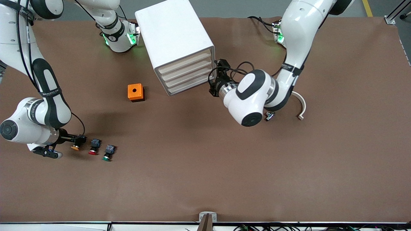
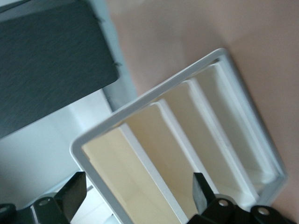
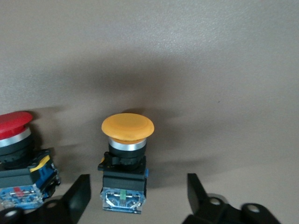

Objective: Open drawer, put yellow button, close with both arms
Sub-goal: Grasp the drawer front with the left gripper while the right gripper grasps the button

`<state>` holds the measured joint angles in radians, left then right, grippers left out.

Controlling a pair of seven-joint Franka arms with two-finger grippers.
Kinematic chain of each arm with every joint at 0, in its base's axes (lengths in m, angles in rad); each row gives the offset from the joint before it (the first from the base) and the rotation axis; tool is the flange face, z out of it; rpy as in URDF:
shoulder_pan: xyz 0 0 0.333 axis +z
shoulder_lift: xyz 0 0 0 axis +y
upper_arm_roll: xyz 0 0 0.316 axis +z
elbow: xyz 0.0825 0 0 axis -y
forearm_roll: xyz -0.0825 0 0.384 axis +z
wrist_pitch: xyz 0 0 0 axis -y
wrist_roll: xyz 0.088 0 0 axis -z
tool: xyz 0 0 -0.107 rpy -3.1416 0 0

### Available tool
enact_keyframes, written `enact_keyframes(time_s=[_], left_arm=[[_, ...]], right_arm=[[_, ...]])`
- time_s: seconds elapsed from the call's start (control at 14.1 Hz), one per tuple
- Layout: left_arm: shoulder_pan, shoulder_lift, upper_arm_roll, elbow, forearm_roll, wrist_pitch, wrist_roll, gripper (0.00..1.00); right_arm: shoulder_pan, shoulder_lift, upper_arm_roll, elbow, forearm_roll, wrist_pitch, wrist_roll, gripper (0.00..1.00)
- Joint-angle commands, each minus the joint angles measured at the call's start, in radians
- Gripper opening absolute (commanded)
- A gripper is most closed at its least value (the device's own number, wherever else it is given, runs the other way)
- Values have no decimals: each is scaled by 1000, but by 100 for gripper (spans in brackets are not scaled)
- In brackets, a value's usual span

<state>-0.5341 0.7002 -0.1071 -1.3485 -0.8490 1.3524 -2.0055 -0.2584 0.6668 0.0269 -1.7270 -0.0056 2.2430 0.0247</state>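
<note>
- The right gripper (image 3: 135, 196), fingers spread, straddles the yellow button (image 1: 75, 147) lying at the front view's lower left; closing off-centre could tip it or nudge the red button (image 1: 93, 151) just beside it.
- The left gripper (image 2: 138, 196), fingers spread, faces the cabinet's (image 1: 175, 35) cream fronts at upper centre; the top drawer (image 1: 186, 63) sits shut, so it might catch a lower one instead.

Even overhead light fills the front view, sharp throughout; soft shadows spread on the brown table (image 1: 224, 179) beside the white cabinet (image 1: 173, 32), whose top shines bright. The left wrist view is washed out and blurred at close range. In the right wrist view the yellow button (image 3: 127, 127) is crisp, casting a soft shadow.
</note>
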Motion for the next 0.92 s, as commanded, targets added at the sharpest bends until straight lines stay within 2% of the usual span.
enact_keyframes(time_s=[0.0, 0.07, 0.14, 0.28, 0.36, 0.43, 0.64, 0.85], left_arm=[[-14, 70, 7, 46, -86, -47, -128, 100], [-17, 88, 7, 46, -102, -47, -153, 99], [-23, 106, 7, 46, -123, -47, -177, 94], [-23, 133, 7, 46, -171, -47, -222, 70], [-23, 143, 7, 46, -200, -48, -242, 64], [-23, 156, 7, 45, -235, -59, -265, 59], [-27, 166, 7, 36, -260, -78, -283, 58], [-49, 168, 7, 14, -262, -104, -286, 58]], right_arm=[[-8, 2, 15, 9, 15, -16, 9, 60], [-7, 2, 15, 10, 15, -17, 9, 45], [-4, 2, 15, 12, 16, -23, 9, 30], [-4, 2, 15, 15, 16, -28, 6, 13], [-4, 2, 15, 15, 16, -28, 3, 8], [-5, 2, 15, 17, 16, -28, 3, 4], [-10, 0, 15, 23, 16, -43, -3, 0], [1, -4, 18, 93, 18, -156, 4, 0]])
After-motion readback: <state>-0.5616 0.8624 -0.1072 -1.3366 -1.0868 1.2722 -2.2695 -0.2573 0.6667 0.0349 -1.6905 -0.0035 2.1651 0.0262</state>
